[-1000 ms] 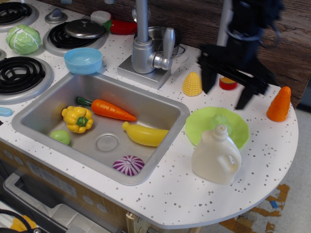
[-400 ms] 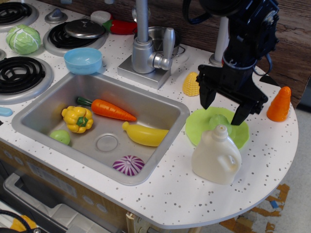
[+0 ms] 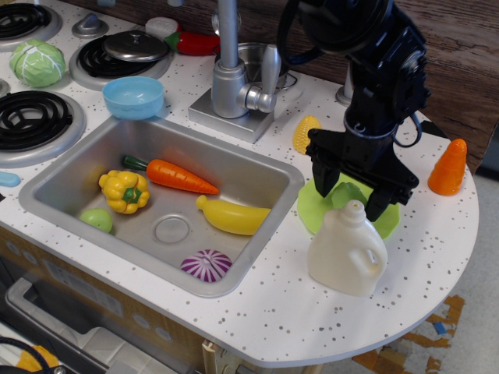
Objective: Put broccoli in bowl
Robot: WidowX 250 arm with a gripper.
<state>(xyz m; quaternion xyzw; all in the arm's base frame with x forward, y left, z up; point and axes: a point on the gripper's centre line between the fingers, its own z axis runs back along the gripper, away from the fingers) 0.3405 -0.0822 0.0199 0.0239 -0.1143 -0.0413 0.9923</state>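
The broccoli (image 3: 344,194) is a small pale green toy lying on the lime-green plate (image 3: 312,212), right of the sink. My gripper (image 3: 348,198) is open and low over the plate, with one black finger (image 3: 321,184) left of the broccoli and the other on its right. I cannot tell whether the fingers touch it. The light blue bowl (image 3: 133,97) stands empty on the counter at the sink's far left corner, well away from the gripper.
A white jug (image 3: 346,251) stands right in front of the plate. Yellow corn (image 3: 303,134) and an orange cone (image 3: 448,167) flank the arm. The sink (image 3: 257,175) holds a carrot (image 3: 173,175), yellow pepper (image 3: 124,191), banana (image 3: 231,216) and purple onion (image 3: 206,266). The faucet (image 3: 234,78) and cabbage (image 3: 37,62) are behind.
The gripper has come down and a little left from above the counter's back to the plate, and its open fingers now stand on either side of the broccoli.
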